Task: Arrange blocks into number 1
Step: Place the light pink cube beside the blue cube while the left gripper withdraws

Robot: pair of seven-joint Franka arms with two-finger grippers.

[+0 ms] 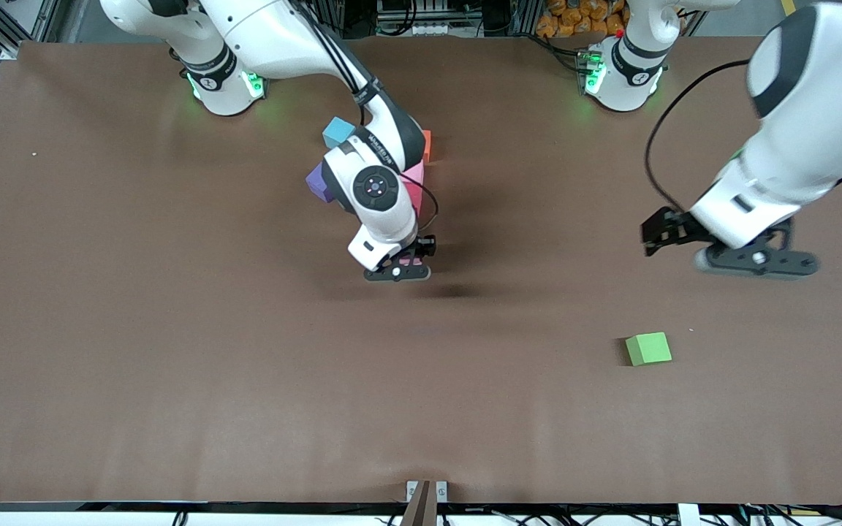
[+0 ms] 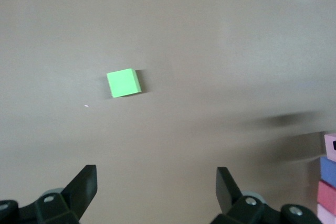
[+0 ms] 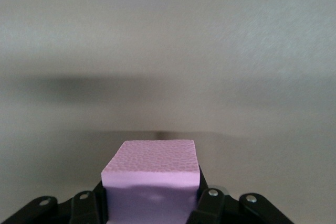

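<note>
My right gripper [image 1: 399, 269] hangs over the middle of the table, shut on a light pink block [image 3: 151, 163]. A sliver of that block [image 1: 411, 258] shows between the fingers. Under the right arm lie a cyan block [image 1: 338, 133], a purple block [image 1: 318, 183], an orange block [image 1: 427, 145] and a pink-red block [image 1: 414, 180], partly hidden. The left wrist view catches a row of pink [image 2: 330, 147], blue-violet [image 2: 328, 171] and red [image 2: 326, 194] blocks at its edge. The green block [image 1: 647, 348] [image 2: 124, 82] lies alone near the left arm's end. My left gripper [image 1: 756, 264] [image 2: 156, 177] stands open and empty above the table, apart from it.
The brown table [image 1: 172, 329] reaches the front edge, where a small bracket [image 1: 426, 491] sits. Both arm bases [image 1: 225, 88] [image 1: 622, 73] stand along the edge farthest from the front camera.
</note>
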